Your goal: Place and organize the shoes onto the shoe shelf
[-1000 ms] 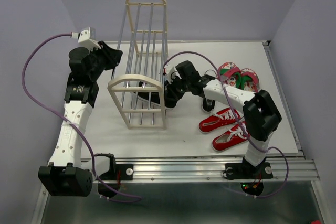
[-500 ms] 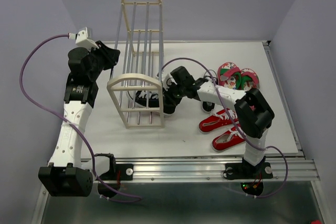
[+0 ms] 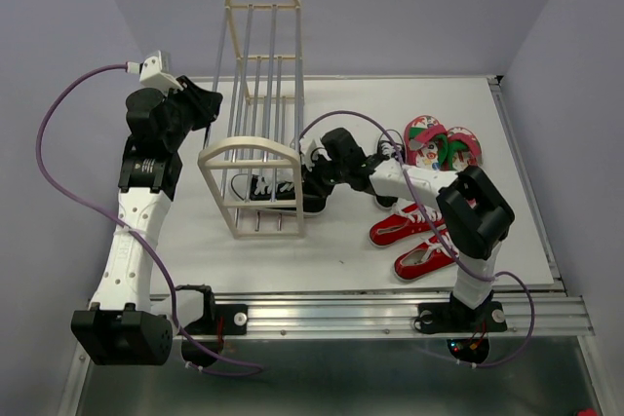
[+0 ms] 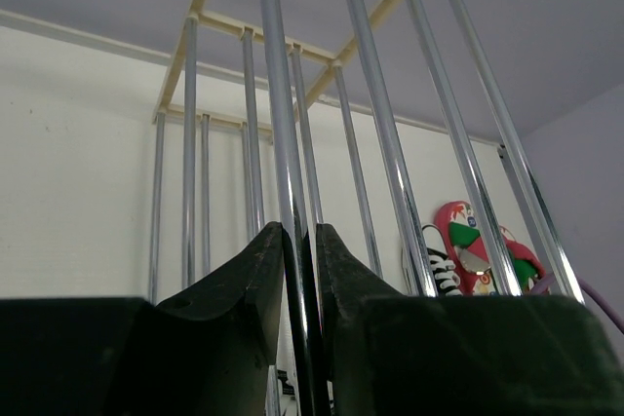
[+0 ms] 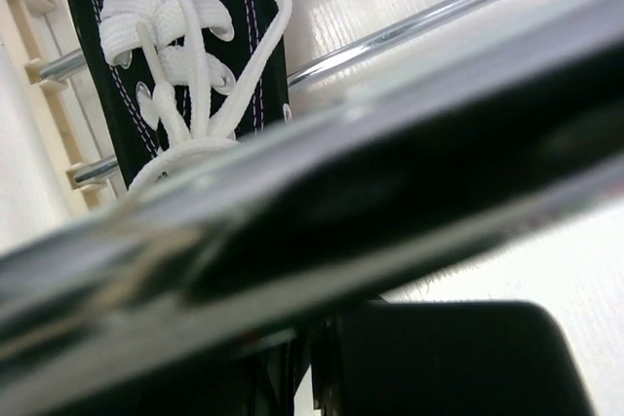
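Note:
The shoe shelf (image 3: 255, 158) stands on the table with cream arched end frames and silver rods. My left gripper (image 3: 208, 104) is shut on one of its rods (image 4: 278, 94), fingers (image 4: 244, 275) pinching it from both sides. My right gripper (image 3: 314, 187) reaches into the shelf's right side, pressed against a black canvas sneaker (image 3: 271, 188) that lies inside a low tier. In the right wrist view the sneaker's white laces (image 5: 185, 56) show past a blurred rod (image 5: 322, 192), and the gripper (image 5: 307, 362) is mostly hidden.
The second black sneaker (image 3: 386, 200) lies under my right forearm. Two red sneakers (image 3: 417, 239) lie at the front right. The red and green patterned shoes lie at the back right, and one shows through the rods in the left wrist view (image 4: 476, 245).
My right gripper has pushed the black sneaker leftward, deeper into the shelf. The shelf shifted slightly left with my left gripper still holding its rod.

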You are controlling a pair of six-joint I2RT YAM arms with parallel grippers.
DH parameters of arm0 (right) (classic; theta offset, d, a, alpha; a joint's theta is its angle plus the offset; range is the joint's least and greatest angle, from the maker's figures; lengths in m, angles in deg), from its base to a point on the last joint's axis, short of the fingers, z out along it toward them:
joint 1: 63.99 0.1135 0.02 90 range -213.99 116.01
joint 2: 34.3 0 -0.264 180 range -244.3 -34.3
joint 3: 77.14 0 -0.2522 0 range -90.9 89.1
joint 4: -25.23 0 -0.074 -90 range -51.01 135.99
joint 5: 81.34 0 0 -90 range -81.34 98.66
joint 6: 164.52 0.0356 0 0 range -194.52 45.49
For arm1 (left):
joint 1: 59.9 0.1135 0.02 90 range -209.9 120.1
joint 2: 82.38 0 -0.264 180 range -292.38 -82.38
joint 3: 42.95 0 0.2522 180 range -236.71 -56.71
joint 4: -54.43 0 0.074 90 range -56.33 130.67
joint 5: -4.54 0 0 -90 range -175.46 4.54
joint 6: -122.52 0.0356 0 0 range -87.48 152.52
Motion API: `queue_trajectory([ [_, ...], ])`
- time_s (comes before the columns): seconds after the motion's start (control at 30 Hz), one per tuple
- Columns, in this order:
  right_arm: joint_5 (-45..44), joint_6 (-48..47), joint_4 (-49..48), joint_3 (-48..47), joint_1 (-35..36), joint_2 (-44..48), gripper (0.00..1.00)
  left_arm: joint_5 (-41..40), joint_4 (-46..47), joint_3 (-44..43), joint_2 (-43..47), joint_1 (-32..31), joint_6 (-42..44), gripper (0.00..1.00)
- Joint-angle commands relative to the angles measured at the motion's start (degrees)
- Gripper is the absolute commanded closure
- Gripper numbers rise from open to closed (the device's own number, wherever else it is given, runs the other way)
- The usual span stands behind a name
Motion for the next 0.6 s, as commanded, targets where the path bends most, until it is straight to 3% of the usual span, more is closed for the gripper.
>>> queue_trajectory([
  [0.0,2.88,3.09,-10.22,0.77,0.74,2.76,0.82,-0.24,1.70,1.46,0.51,0.02,2.71,0.78],
  [0.03,3.05,3.45,-10.74,0.86,0.74,2.85,0.76,-0.24,1.70,1.46,0.51,0.02,2.80,0.78],
  [0.13,5.50,3.98,-11.63,1.38,0.74,3.20,0.75,-0.24,1.70,1.46,0.51,0.02,2.80,0.78],
  [0.23,6.22,4.51,-13.73,2.53,0.74,3.90,0.68,-0.24,1.70,1.54,0.51,0.02,2.98,0.78],
  [0.57,15.27,-5.33,-14.00,5.61,0.74,5.14,0.68,0.37,1.79,1.37,-0.28,0.02,3.07,0.78],
])
